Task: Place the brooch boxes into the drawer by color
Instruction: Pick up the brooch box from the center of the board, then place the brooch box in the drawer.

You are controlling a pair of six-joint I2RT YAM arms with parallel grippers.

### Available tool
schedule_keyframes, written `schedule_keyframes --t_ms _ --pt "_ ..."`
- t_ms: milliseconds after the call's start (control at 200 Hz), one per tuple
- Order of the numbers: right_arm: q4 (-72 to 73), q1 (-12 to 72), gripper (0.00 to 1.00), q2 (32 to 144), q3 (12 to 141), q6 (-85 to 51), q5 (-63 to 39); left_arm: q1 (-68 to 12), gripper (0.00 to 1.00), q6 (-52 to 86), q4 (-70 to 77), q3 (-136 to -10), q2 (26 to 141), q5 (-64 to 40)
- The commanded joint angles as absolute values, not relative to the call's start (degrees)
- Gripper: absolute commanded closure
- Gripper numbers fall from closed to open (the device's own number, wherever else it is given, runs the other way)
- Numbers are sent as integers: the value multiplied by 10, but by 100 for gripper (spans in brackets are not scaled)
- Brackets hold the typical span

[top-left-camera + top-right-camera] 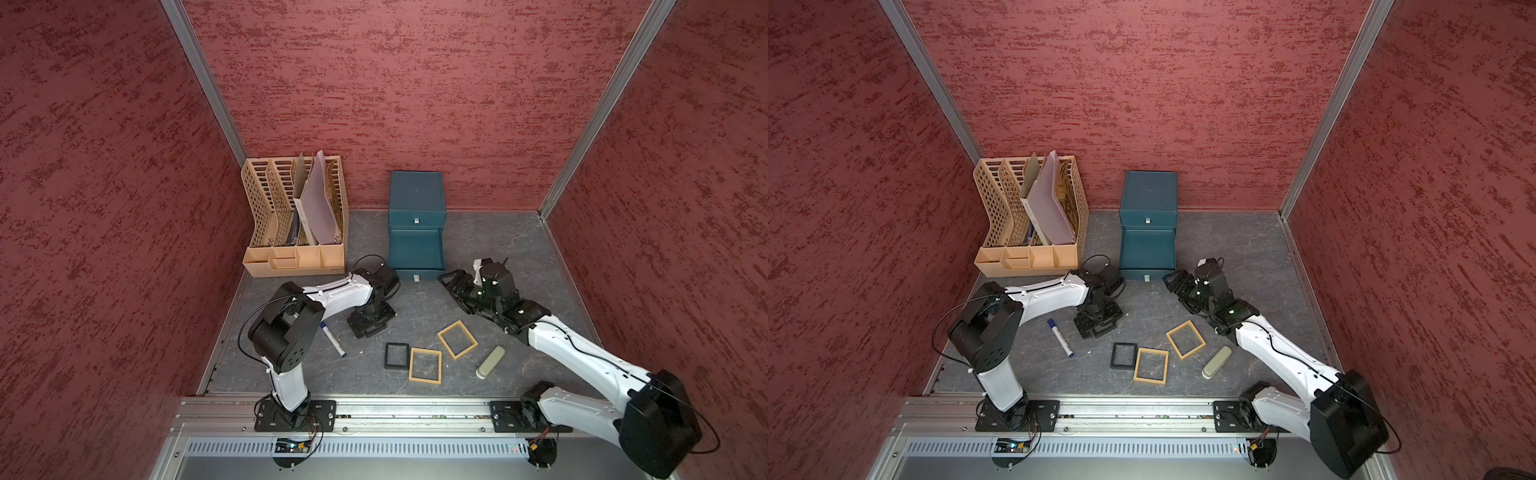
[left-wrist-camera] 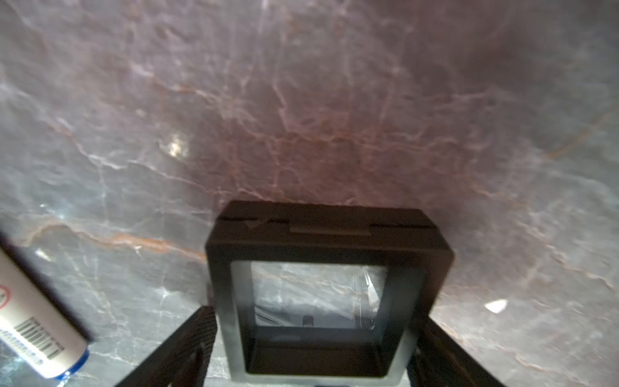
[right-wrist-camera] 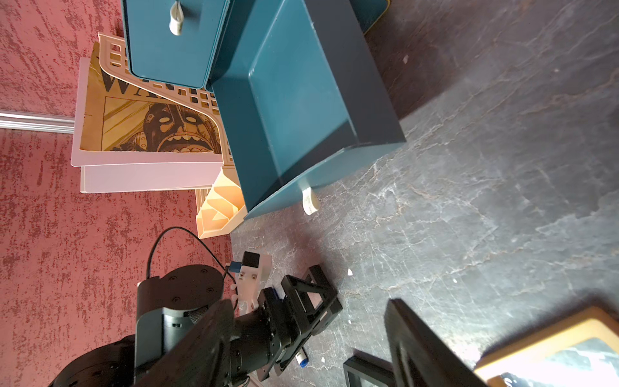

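The teal drawer (image 1: 417, 195) chest stands at the back wall with a lower drawer (image 1: 415, 249) pulled out and empty. On the table lie one black brooch box (image 1: 397, 355) and two tan-yellow ones (image 1: 425, 365) (image 1: 457, 338). Left of the open drawer, my left gripper (image 1: 370, 324) points down. A second black brooch box (image 2: 330, 291) sits between its fingers (image 2: 201, 335), which lie against its two sides. My right gripper (image 1: 451, 278) hovers open and empty just right of the open drawer's front.
A blue-capped marker (image 1: 332, 337) lies left of the left gripper. A pale green cylinder (image 1: 490, 361) lies right of the tan boxes. A tan file rack (image 1: 295, 220) stands at the back left. Red walls enclose three sides.
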State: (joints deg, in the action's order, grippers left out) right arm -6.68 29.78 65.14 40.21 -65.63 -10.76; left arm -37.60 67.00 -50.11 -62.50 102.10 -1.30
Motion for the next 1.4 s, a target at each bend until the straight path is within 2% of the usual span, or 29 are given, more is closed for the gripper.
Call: schedule_keyframes --t_ms 0,85,225,301,501,676,847,1002,1192,1393 --pt "-50 294 23 651 397 -659 -114 -377 16 673 -486 -619 1019 3" --pt "-52 294 23 650 396 -658 -113 -377 20 673 -485 -618 1018 9" --pt "-50 294 23 650 396 -658 -113 -380 38 668 -478 -615 1004 13" --pt "-48 294 24 654 396 -659 -115 -387 42 659 -499 -631 993 31" --pt "-47 294 23 653 395 -655 -117 -403 42 602 -575 -701 948 85" --pt "-49 294 24 653 400 -650 -119 -401 41 477 -627 -813 945 89" --pt "-51 294 24 653 404 -649 -122 -397 36 344 -689 -977 1009 75" --pt "-55 294 23 650 405 -648 -122 -371 35 266 -722 -1105 1086 55" --pt "-62 295 23 646 406 -645 -120 -348 34 198 -749 -1250 1185 36" --pt "-67 294 23 642 406 -643 -119 -342 34 176 -761 -1333 1248 11"
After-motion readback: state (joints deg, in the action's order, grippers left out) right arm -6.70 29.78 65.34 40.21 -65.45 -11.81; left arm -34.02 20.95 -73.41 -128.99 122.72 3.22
